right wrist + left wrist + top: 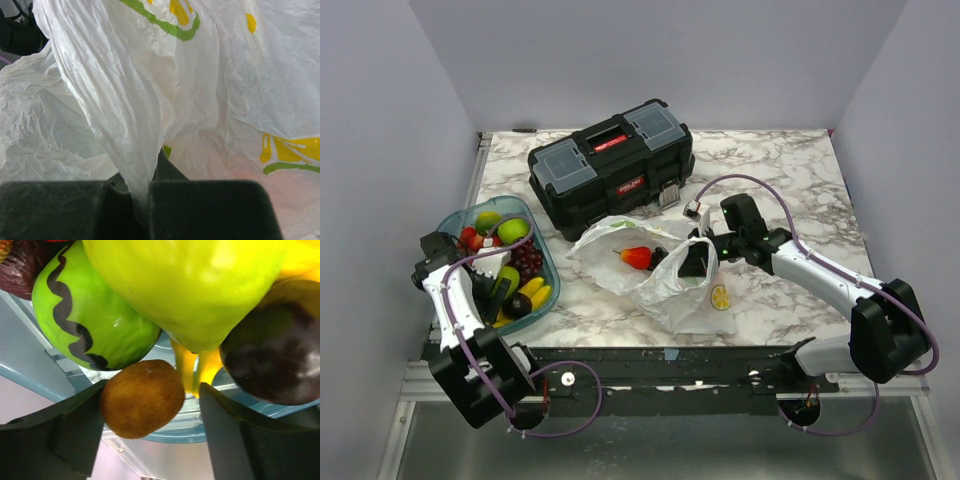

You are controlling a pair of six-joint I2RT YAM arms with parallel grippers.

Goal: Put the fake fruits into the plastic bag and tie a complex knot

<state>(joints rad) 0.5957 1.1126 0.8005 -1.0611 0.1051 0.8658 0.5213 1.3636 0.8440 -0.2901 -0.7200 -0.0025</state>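
Observation:
The fake fruits lie heaped in a teal tray (450, 218) at the left: a green one (513, 230), dark grapes (527, 262) and yellow bananas (536, 292). My left gripper (506, 293) is down among them and open. In the left wrist view a brown fruit (142, 397) sits between its fingers (75, 430), touching the left one, with a gap to the right one. A striped green fruit (95, 315), a yellow-green one (195, 285) and a dark purple one (275, 355) crowd above. The plastic bag (665, 280) lies mid-table with a red-orange fruit (637, 257) inside. My right gripper (142, 187) is shut on a twisted fold of the plastic bag (125, 125).
A black toolbox (610, 165) with grey-blue lids stands behind the bag. A small grey and white object (670, 197) lies by its front right corner. The tray sits against the table's left edge, close to the left arm's base.

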